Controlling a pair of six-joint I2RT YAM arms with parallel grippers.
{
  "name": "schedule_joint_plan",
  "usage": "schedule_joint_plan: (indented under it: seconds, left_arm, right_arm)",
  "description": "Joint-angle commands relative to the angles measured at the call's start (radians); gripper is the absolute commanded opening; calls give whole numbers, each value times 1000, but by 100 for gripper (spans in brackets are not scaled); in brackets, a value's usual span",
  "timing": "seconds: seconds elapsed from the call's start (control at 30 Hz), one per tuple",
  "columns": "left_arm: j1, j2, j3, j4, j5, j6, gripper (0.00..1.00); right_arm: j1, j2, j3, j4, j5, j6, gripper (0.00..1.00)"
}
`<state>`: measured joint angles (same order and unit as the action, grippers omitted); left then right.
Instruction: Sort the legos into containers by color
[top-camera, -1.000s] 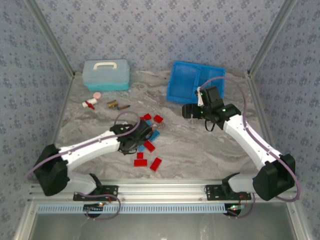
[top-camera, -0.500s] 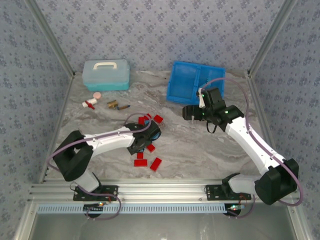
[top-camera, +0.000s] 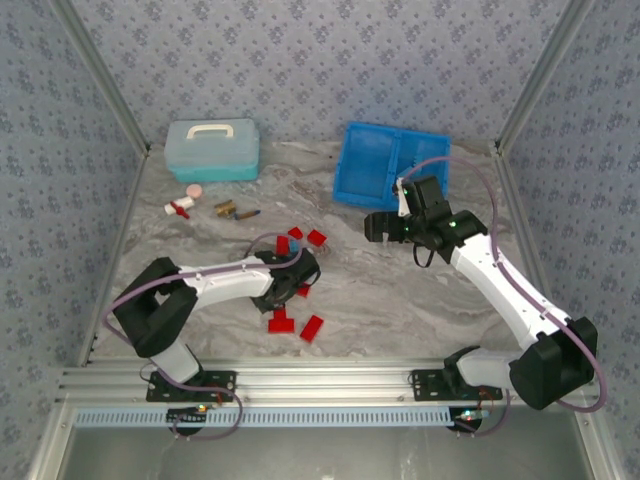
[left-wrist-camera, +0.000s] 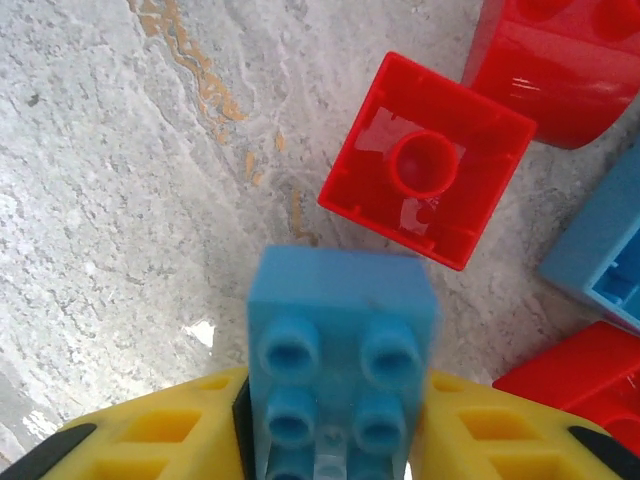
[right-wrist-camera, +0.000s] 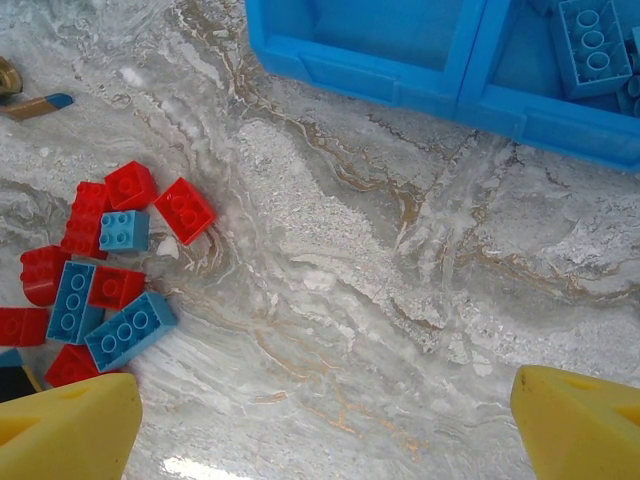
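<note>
Red and light blue legos lie in a loose pile (top-camera: 295, 290) left of the table's middle. My left gripper (top-camera: 300, 268) is down in that pile, shut on a light blue studded brick (left-wrist-camera: 340, 350) held between its yellow fingers (left-wrist-camera: 150, 435). Just beyond the brick lies a red brick (left-wrist-camera: 425, 160) turned hollow side up. My right gripper (top-camera: 376, 224) hovers open in front of the bright blue tray (top-camera: 343, 165), with bare table between its fingers (right-wrist-camera: 70, 430). The tray's right compartment holds light blue bricks (right-wrist-camera: 590, 40). The pile (right-wrist-camera: 120, 270) lies to this gripper's left.
A pale blue lidded box with a white handle (top-camera: 212, 150) stands at the back left. Small white, pink and brown odds and ends (top-camera: 215, 207) lie in front of it. Bare marble lies between the pile and the tray.
My left arm has folded in and its gripper has come down into the pile, covering the blue bricks there. The right gripper has barely shifted.
</note>
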<state>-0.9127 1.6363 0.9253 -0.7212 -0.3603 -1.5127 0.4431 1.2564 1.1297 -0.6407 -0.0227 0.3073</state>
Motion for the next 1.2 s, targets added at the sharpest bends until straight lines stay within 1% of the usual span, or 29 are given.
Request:
schedule_joint_plan:
  seconds: [0.0, 0.2, 0.37, 0.47, 0.57, 0.67, 0.8, 0.87, 0.97, 1.1, 1.17]
  left_arm:
    - [-8, -22, -1, -32, -32, -13, 37]
    - [-9, -88, 9, -48, -48, 2, 26]
    - [-8, -199, 53, -60, -52, 58, 23]
    - [-9, -232, 127, -14, -13, 167, 23]
    - [-18, -201, 247, 98, 56, 307, 22]
    - [-38, -100, 417, 152, 76, 409, 23]
    - [-43, 98, 668, 210, 102, 485, 23]
    - [-42, 207, 786, 255, 121, 517, 23]
    - [-41, 390, 999, 268, 147, 557, 23]
    - [-31, 640, 1310, 302, 223, 616, 24]
    - [-30, 768, 1477, 325, 292, 669, 25]
  right_arm:
    - [11, -17, 3, -28, 8, 9, 98]
    - [19, -28, 19, -37, 10, 23, 99]
    - [30, -94, 4, -27, 16, 80, 99]
    - [57, -176, -31, -25, 76, 125, 100]
    - [86, -294, -80, -42, 185, 171, 100]
    - [100, -414, -137, -79, 282, 207, 100]
    - [101, -554, -173, -185, 410, 250, 100]
    - [101, -600, -177, -220, 428, 266, 100]
    - [101, -646, -174, -260, 428, 287, 100]
    - [103, -661, -153, -312, 418, 308, 100]
    - [105, -667, -151, -314, 405, 309, 100]
